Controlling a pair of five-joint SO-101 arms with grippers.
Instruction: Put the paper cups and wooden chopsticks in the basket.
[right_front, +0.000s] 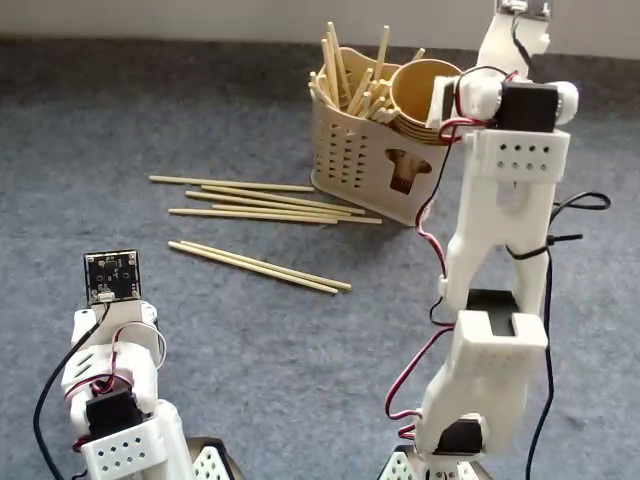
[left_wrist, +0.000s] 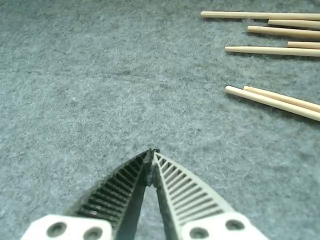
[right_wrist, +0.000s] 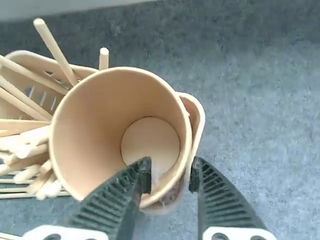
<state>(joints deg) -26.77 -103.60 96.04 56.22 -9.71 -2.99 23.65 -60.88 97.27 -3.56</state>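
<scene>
Where grey carpet (right_front: 250, 360) covers the table, the right arm (right_front: 500, 260) stands tall over a cream slotted basket (right_front: 365, 165) at the far side. The right gripper (right_wrist: 171, 174) straddles the wall of a paper cup (right_wrist: 90, 125), one finger inside and one outside, with the cup in the basket beside upright chopsticks (right_front: 345, 75). More loose chopsticks (right_front: 265, 200) lie flat on the carpet left of the basket. Nearer, the left gripper (left_wrist: 152, 155) hangs closed and empty above bare carpet.
</scene>
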